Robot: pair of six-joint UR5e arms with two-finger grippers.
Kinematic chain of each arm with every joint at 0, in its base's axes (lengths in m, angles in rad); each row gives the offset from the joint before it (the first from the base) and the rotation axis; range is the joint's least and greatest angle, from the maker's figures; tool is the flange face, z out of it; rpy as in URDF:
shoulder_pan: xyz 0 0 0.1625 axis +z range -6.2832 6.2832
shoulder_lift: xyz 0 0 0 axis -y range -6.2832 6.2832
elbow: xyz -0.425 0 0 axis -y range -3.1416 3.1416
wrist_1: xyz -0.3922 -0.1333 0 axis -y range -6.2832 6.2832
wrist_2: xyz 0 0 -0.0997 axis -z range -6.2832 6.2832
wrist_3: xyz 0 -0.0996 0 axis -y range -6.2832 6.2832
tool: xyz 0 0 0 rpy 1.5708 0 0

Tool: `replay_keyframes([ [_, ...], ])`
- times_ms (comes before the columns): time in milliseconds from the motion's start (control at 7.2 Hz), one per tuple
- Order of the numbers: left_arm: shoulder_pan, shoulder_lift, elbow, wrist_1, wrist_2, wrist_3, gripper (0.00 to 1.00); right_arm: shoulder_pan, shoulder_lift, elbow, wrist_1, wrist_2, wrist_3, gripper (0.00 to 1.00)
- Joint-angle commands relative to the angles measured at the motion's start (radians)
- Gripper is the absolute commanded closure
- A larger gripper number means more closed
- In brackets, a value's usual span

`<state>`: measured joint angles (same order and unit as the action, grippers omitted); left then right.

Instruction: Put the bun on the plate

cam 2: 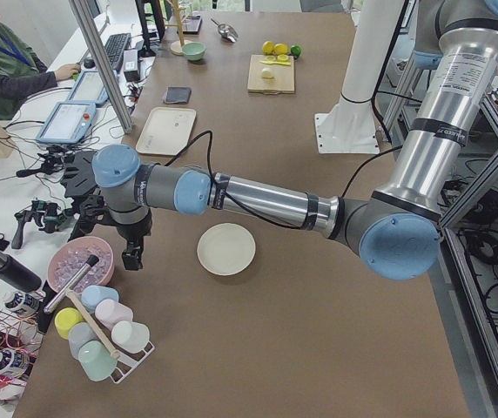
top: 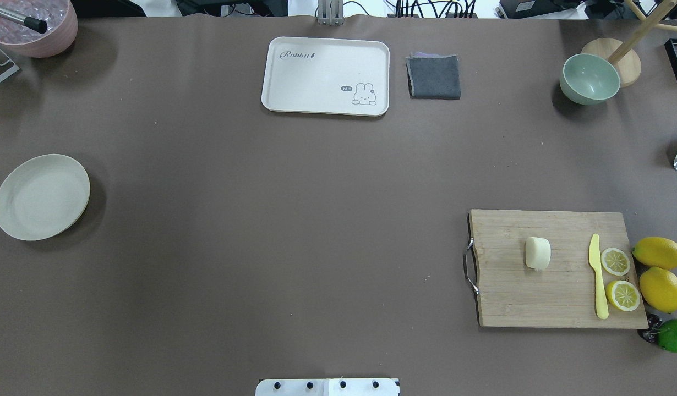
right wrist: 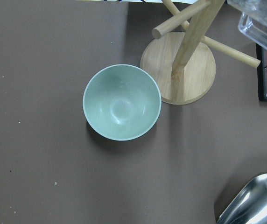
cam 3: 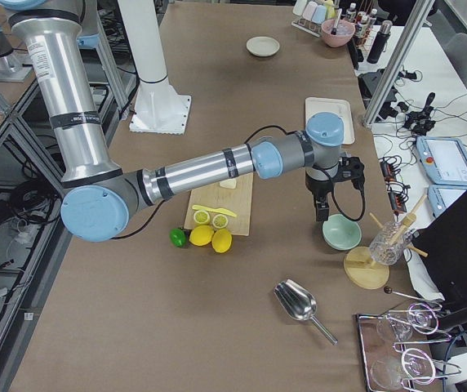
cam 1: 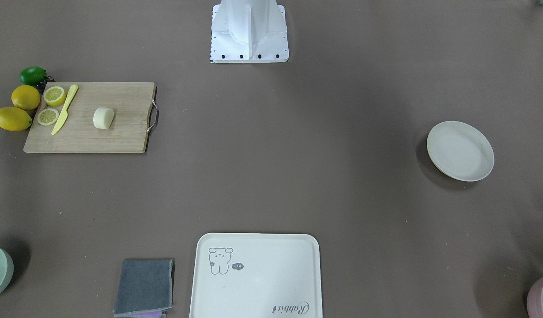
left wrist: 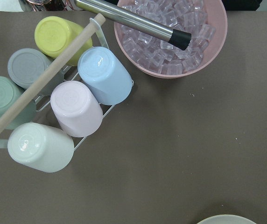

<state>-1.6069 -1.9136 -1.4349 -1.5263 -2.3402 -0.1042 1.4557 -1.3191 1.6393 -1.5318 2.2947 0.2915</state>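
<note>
Here's the small pale cream bun (top: 538, 253), sitting near the middle of the wooden cutting board (top: 514, 300) on the robot's right, apart from the yellow plastic knife (top: 597, 275) and the two lemon halves (top: 615, 261) beside it. The round off-white plate (top: 41, 196) sits bare, well apart on the far left of the brown bench (top: 294, 220). The left arm's fingers (cam 2: 132, 258) hang near the pink bowl of ice (cam 2: 79, 261), the right arm's fingers (cam 3: 322, 212) over the pale green bowl (cam 3: 341, 233); both pairs stand wide open.
</note>
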Motion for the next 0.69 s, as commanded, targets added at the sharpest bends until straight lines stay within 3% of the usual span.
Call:
replay_keyframes([
  [0,0.001,0.014,-0.004,-0.017,0.004,0.009,0.02,0.000,0.006,0.000,-0.002,0.006,0.000,0.00],
  [556,-0.007,0.034,-0.010,-0.084,-0.005,0.020,0.02,0.000,0.006,0.000,0.002,0.008,0.000,0.00],
])
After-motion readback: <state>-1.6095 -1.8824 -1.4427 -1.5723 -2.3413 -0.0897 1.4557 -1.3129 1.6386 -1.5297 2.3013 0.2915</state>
